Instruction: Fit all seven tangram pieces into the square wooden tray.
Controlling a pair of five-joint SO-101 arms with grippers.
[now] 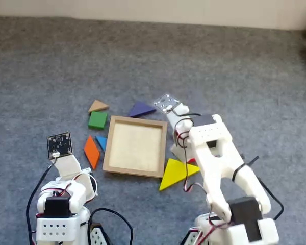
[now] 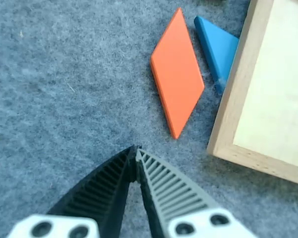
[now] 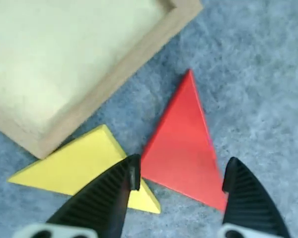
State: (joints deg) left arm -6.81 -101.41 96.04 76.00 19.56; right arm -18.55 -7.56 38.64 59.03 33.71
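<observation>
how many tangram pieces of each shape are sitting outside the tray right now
triangles: 5 (tan triangle, purple triangle, blue triangle, yellow triangle, red triangle)
squares: 1 (green square)
parallelograms: 1 (orange parallelogram)
total: 7

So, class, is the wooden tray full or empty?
Empty: the wooden tray shows only bare board inside, with the orange piece lying outside it.
</observation>
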